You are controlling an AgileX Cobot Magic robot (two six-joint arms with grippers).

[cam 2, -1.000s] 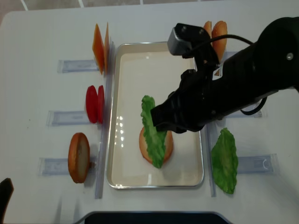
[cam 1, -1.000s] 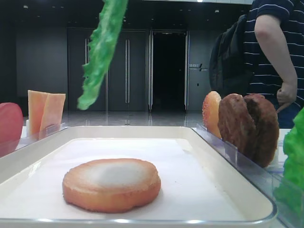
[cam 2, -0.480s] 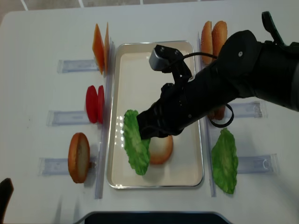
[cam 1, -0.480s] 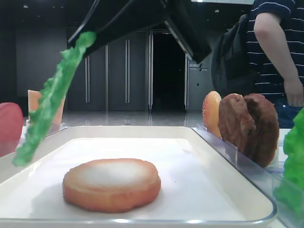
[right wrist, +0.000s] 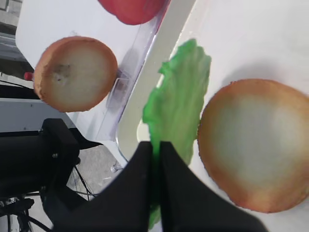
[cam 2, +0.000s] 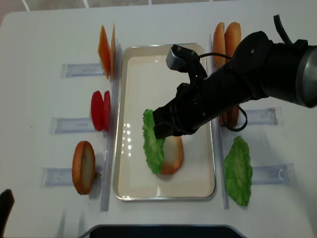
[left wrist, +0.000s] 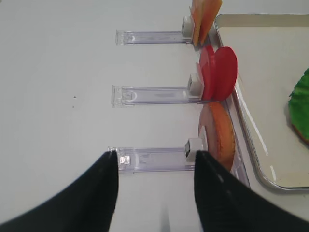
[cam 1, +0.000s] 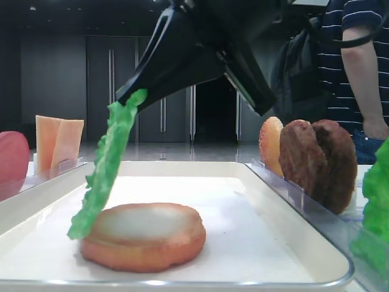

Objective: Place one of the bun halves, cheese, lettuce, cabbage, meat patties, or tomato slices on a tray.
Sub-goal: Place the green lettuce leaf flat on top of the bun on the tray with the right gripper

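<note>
No readable writing anywhere. Right gripper [right wrist: 155,159] clamped tight on the lettuce [cam 2: 152,141], which hangs over the tray [cam 2: 130,64], lower end at the bun half's [cam 2: 172,153] left edge; half a second ago it dangled further left. Left gripper [left wrist: 155,162] spread apart, holding nothing.

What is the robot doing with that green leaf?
The robot's right gripper is shut on the lettuce and holds it over the tray. The leaf hangs down, its tip at the edge of the bun half lying on the tray. It has not let go. The left gripper is open beside the holders, holding nothing.
</note>
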